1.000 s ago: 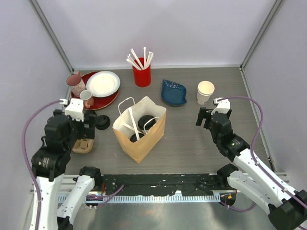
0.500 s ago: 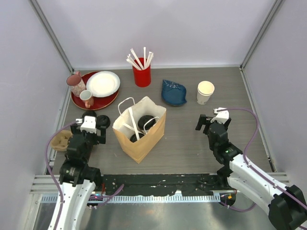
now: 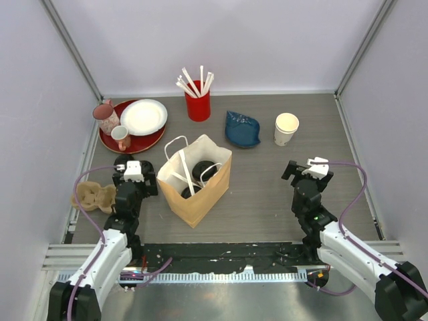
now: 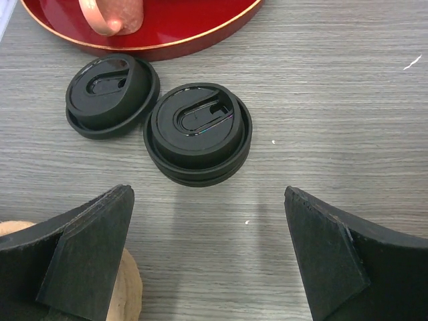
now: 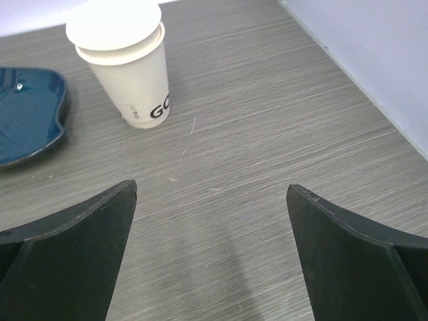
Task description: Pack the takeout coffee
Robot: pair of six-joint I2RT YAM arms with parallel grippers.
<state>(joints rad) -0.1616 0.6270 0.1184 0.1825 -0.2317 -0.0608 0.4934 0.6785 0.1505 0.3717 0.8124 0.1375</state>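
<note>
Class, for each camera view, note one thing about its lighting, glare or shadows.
Top external view: soft, even light, only faint shadows beside the paper bag. Left wrist view: a glossy sheen on the right-hand black lid. Right wrist view: the top of the lidless cup is washed out to white.

Top view high, looking down on table point(image 3: 267, 200); wrist views low, close, forward-facing

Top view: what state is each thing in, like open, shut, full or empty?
paper bag: upright, open
lidded cups: inside bag, lids on
cream cup: upright, lidless
loose lids: flat on table
left gripper: open, empty
right gripper: open, empty
</note>
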